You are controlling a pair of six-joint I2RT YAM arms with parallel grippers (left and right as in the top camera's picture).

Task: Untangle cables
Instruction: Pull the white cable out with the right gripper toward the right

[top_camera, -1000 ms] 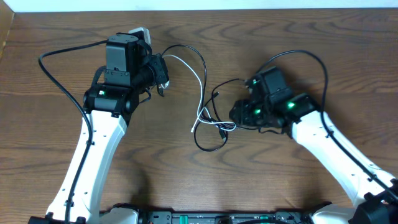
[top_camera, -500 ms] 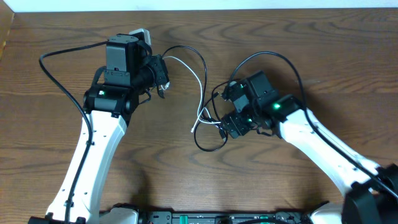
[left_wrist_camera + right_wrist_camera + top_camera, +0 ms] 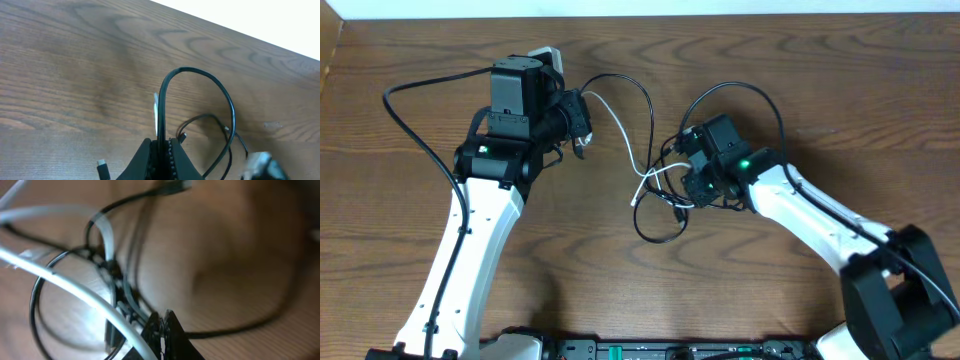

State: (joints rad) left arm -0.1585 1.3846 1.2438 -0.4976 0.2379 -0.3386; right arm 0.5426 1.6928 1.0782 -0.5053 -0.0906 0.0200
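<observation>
A thin black cable and a white cable run from my left gripper to a tangle at mid-table. In the left wrist view the left gripper is shut on the black cable, with the white cable rising right beside it. My right gripper sits at the tangle's right side. Its jaws are shut; the blurred white cable passes just left of them and black strands cross there. I cannot tell whether a strand is pinched.
Thick black arm cables arc over the left arm and the right arm. A loose plug end lies by the left fingers. The table's far edge runs along the top.
My right gripper moved left into the tangle and shut. A piece of white cable beside it shifted upward. The left arm stayed still.
</observation>
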